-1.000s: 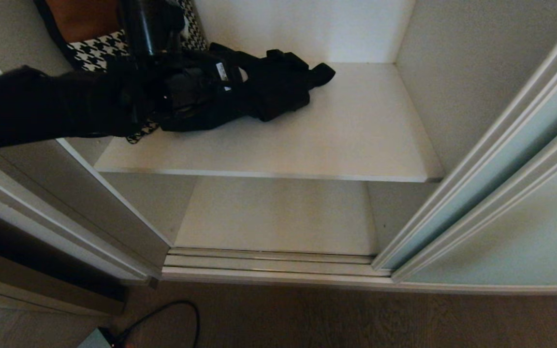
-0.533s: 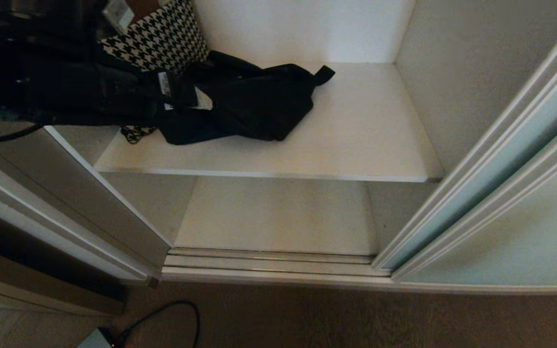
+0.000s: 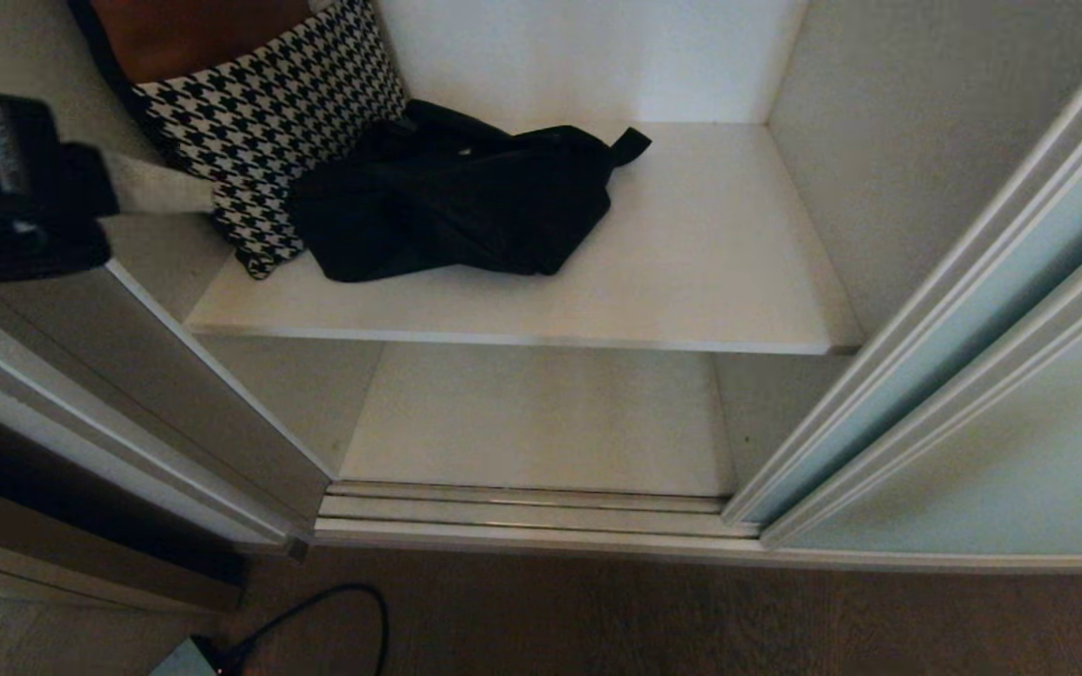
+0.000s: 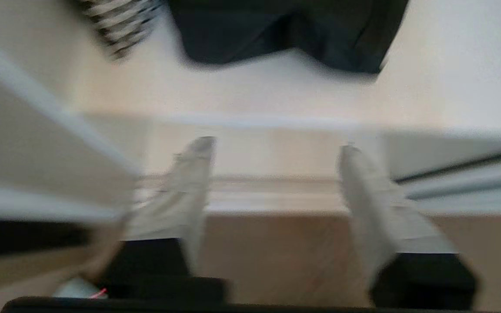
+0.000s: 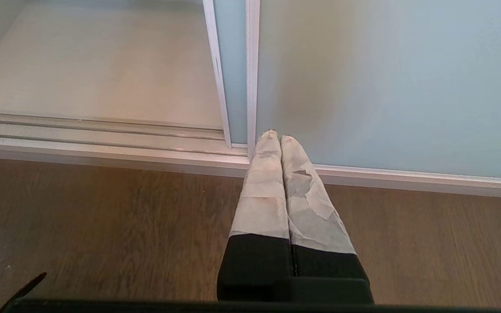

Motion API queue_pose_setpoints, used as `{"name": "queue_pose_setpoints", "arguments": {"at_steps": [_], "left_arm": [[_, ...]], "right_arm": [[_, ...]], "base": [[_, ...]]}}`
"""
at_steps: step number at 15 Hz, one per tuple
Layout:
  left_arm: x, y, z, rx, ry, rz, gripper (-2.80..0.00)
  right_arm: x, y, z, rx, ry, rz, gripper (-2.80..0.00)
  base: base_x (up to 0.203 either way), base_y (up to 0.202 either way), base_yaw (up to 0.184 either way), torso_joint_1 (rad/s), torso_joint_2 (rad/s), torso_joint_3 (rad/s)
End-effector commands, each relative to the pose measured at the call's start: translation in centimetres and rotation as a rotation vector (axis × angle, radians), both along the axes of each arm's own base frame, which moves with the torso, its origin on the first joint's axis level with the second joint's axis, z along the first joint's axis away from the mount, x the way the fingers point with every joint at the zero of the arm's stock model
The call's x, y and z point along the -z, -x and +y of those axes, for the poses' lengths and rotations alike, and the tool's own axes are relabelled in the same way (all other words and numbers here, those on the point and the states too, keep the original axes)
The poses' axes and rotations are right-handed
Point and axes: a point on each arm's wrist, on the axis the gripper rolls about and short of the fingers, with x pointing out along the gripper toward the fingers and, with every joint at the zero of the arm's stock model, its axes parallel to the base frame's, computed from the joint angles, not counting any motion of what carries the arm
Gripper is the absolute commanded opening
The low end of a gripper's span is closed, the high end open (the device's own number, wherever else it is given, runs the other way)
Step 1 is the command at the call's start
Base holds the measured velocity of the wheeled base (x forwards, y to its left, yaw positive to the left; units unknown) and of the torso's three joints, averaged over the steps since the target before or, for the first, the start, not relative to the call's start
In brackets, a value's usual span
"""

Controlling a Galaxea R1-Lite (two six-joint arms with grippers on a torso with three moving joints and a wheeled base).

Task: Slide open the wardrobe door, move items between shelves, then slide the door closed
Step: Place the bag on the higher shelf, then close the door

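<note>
Left gripper (image 4: 276, 145), fingers spread and empty, well short of the soft black fabric bag (image 4: 285, 30); right gripper (image 5: 275, 137) fingers pressed together.

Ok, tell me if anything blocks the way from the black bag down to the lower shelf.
Nothing visible does. The black bag lies on the upper shelf beside the houndstooth cushion; the lower shelf below shows bare, and the sliding door is pushed aside right. The left gripper, open, is outside the wardrobe.

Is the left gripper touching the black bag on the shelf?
Apart. Left wrist view: the left gripper is open and empty, with the shelf front between it and the black bag.
</note>
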Motion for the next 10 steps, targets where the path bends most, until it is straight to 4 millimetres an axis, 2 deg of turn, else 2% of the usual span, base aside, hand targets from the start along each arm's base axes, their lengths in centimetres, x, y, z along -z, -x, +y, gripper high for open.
{"name": "queue_pose_setpoints", "arguments": {"at_steps": [1, 5, 8, 10], "left_arm": [[0.2, 5.6, 2.6, -0.061, -0.028, -0.063, -2.80], [4.9, 12.2, 4.7, -0.187, -0.049, -0.081, -2.80], [11.3, 16.6, 5.3, -0.196, -0.072, -0.070, -2.80], [16.2, 17.8, 5.4, -0.197, -0.112, -0.028, -2.80]], "right_arm": [[0.0, 0.0, 0.0, 0.001, 0.000, 0.003, -2.80], [0.0, 0.0, 0.0, 0.001, 0.000, 0.001, -2.80], [0.0, 0.0, 0.0, 0.000, 0.000, 0.002, -2.80], [0.0, 0.0, 0.0, 0.000, 0.000, 0.002, -2.80]], "base": [[0.000, 0.000, 0.000, 0.000, 0.00, 0.000], [0.000, 0.000, 0.000, 0.000, 0.00, 0.000], [0.000, 0.000, 0.000, 0.000, 0.00, 0.000], [0.000, 0.000, 0.000, 0.000, 0.00, 0.000]]}}
